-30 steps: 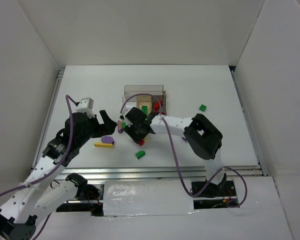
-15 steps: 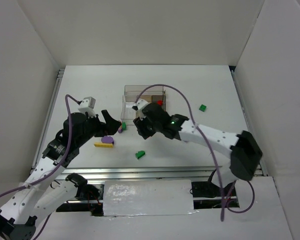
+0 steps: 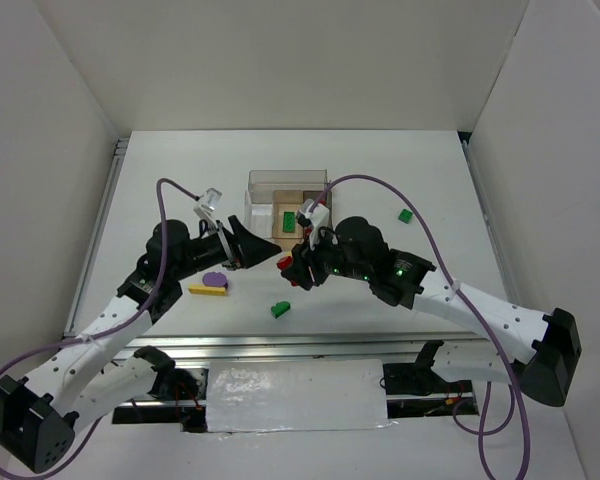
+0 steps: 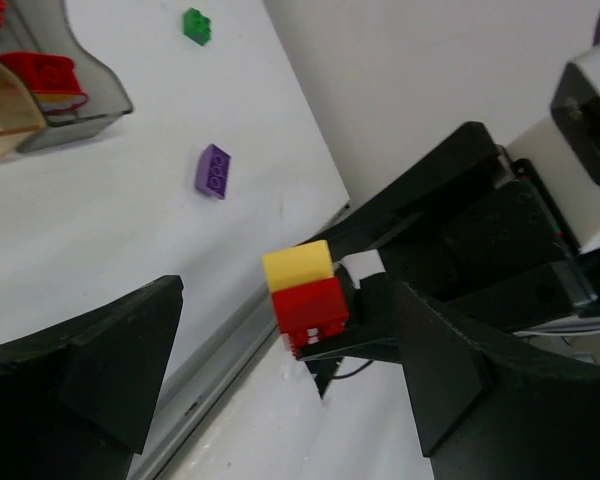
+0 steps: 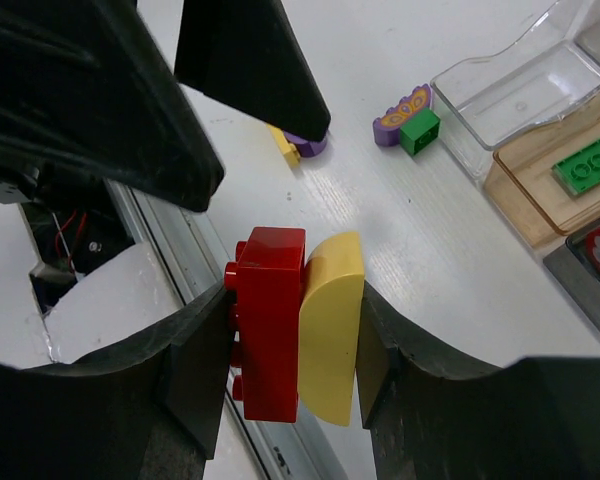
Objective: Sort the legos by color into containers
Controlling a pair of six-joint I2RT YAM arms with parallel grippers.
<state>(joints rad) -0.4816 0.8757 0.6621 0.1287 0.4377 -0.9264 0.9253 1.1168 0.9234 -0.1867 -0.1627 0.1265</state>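
Observation:
My right gripper [image 5: 298, 340] is shut on a red studded brick [image 5: 270, 320] joined to a yellow rounded piece [image 5: 330, 320], and holds them above the table [image 3: 288, 268]. My left gripper [image 3: 263, 250] is open and empty. Its jaws point at that red-yellow pair [image 4: 305, 295] without touching it. The containers [image 3: 290, 200] stand behind: a clear bin [image 5: 520, 95], a tan bin holding a green plate [image 5: 590, 160], and a dark bin holding a red piece [image 4: 40, 72].
On the table lie a green brick [image 3: 280, 309], another green brick [image 3: 406, 215], a purple brick [image 4: 213, 170], a yellow bar with a purple oval [image 3: 212, 283], and a purple butterfly piece beside a small green brick [image 5: 420, 130]. The table's metal front rail [image 3: 310, 345] is well in front of the grippers.
My left gripper has swung right and now faces the right gripper. My right arm has stretched out, its elbow going far right, with its gripper staying in front of the containers.

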